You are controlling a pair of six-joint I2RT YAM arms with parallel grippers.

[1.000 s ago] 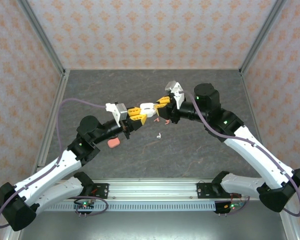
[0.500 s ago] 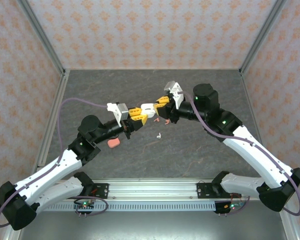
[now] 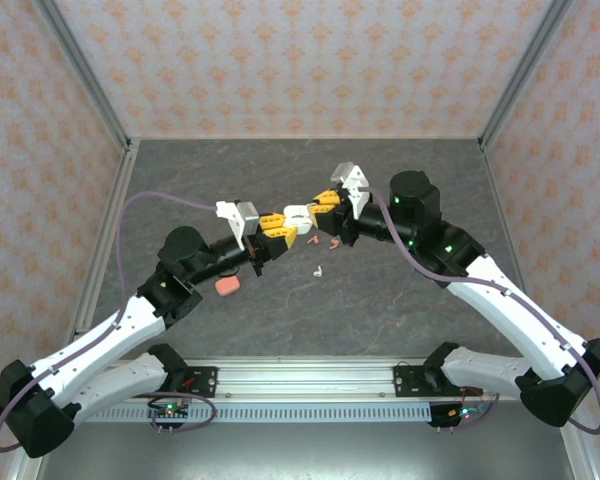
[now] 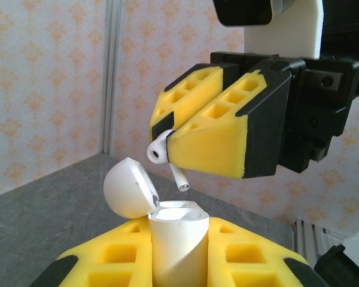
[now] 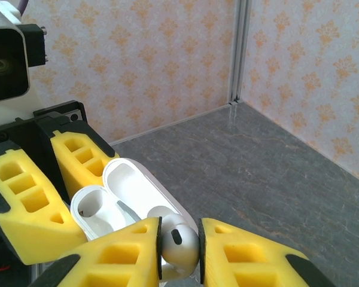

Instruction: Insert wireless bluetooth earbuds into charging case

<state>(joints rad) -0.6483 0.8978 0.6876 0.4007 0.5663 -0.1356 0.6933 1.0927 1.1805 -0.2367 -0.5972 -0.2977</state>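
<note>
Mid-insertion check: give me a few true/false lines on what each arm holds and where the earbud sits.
1. The left jaws hold a white case with its lid open. True.
2. The right jaws are empty. False: they pinch a white earbud.
3. The earbud is already seated in the case. False: it hangs just above the open case, stem pointing down, not touching it in the left wrist view.
4. A pink case lies on the table beside the left arm. True.
</note>
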